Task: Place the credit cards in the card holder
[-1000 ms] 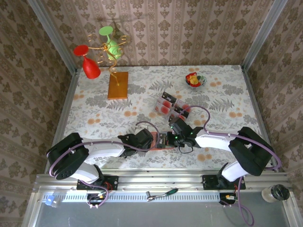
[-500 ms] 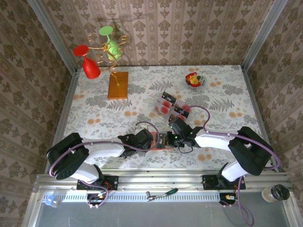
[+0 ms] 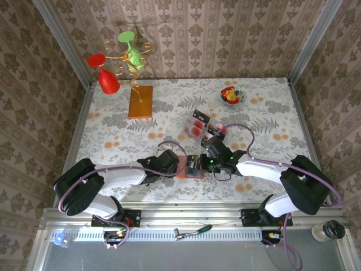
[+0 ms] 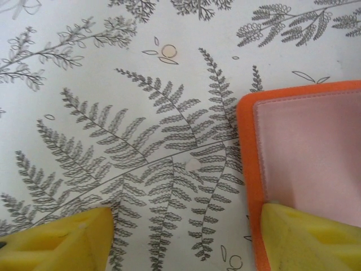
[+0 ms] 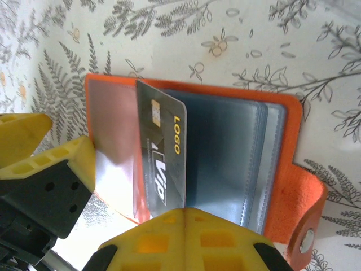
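Fern-printed tablecloth (image 3: pixel 113 131) boxed in by wallpapered walls (image 3: pixel 225 34), from the top camera. Close to the cloth's front edge, orange card holder (image 3: pixel 189 167) lying open. Just left of the holder, left gripper (image 3: pixel 174 164); just right of it, right gripper (image 3: pixel 206 164); both low at its edges. Beyond the holder, clear tray (image 3: pixel 207 125) with red-and-white credit cards (image 3: pixel 194 131). Farther beyond and right, bowl (image 3: pixel 232 95). Far beyond and left, wooden board (image 3: pixel 140 101) carrying a wire stand (image 3: pixel 135 68) with a red glass (image 3: pixel 105 79) and a green glass (image 3: pixel 131 53).

Left wrist camera: yellow fingers (image 4: pixel 62 240) spread wide, gripping nothing. One over bare cloth left of the holder, the other over the holder's near corner.

Right wrist camera: holder spread flat, grey-blue sleeves up. Black credit card (image 5: pixel 163 152), lettered LOGO and VIP, partway under a clear sleeve. Own fingers (image 5: pixel 180 237) pressed together at the card's near end; cannot tell whether pinching it. At the holder's left edge, yellow tips of the left gripper.
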Robot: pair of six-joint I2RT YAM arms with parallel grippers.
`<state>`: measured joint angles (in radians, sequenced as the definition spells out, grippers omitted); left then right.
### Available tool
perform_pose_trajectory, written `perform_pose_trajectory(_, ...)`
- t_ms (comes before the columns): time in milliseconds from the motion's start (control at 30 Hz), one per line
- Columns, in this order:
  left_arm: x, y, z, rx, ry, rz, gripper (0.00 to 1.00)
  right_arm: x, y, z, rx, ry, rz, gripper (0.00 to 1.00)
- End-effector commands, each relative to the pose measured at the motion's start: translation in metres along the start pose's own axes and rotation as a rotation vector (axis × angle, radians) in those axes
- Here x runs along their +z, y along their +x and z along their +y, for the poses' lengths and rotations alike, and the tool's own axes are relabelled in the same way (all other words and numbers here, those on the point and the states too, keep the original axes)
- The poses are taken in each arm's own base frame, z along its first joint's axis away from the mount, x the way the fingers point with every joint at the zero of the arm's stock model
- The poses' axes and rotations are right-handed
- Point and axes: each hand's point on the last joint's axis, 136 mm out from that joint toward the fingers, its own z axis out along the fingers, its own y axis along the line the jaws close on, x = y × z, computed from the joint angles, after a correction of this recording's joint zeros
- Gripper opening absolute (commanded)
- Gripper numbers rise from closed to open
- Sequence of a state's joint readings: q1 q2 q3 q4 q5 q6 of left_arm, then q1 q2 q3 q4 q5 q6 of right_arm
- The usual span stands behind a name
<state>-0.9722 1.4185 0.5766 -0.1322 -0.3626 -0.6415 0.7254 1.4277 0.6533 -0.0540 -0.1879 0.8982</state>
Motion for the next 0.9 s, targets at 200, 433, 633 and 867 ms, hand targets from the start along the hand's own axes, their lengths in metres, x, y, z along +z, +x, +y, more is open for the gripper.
perform_pose_trajectory(200, -0.031, -0.032, -0.005, -0.042, 0.072, -0.063, 0.71, -0.005, -0.002, -0.004, 0.039, -0.01, -0.007, 0.0)
perform_pose_trajectory(433, -0.057, -0.06, -0.024, -0.108, 0.18, -0.122, 0.72, -0.011, -0.004, 0.002, 0.052, -0.053, -0.016, 0.0)
perform_pose_trajectory(633, -0.072, -0.084, -0.052, -0.166, 0.311, -0.149, 0.72, -0.026, -0.013, 0.01, 0.056, -0.085, -0.047, 0.0)
perform_pose_trajectory(867, -0.069, -0.096, -0.073, -0.241, 0.406, -0.158, 0.73, -0.035, -0.018, 0.018, 0.064, -0.12, -0.061, 0.0)
